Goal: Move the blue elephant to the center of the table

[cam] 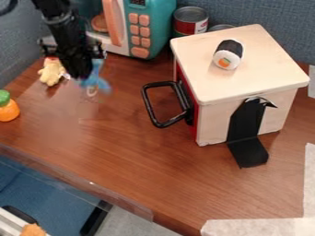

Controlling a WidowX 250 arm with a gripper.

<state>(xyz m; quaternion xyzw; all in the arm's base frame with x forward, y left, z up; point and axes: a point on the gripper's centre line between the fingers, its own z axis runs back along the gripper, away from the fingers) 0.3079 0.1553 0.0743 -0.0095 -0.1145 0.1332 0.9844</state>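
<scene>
My black gripper point(81, 73) is at the upper left of the camera view, in front of the toy microwave and low over the wooden table. It is shut on the blue elephant point(97, 80), which hangs at its right side and below its tip. Both look blurred, and the gripper's dark body covers part of the elephant. The bare middle of the table point(126, 143) lies lower and to the right of them.
A yellow plush toy point(51, 72) lies just left of the gripper. The teal microwave point(140, 31) stands behind, beside a can point(189, 20). On the right is a wooden box point(240, 92) with a black handle point(161, 105) and a sushi toy point(228, 54) on top. An orange toy point(8, 108) is at the left edge.
</scene>
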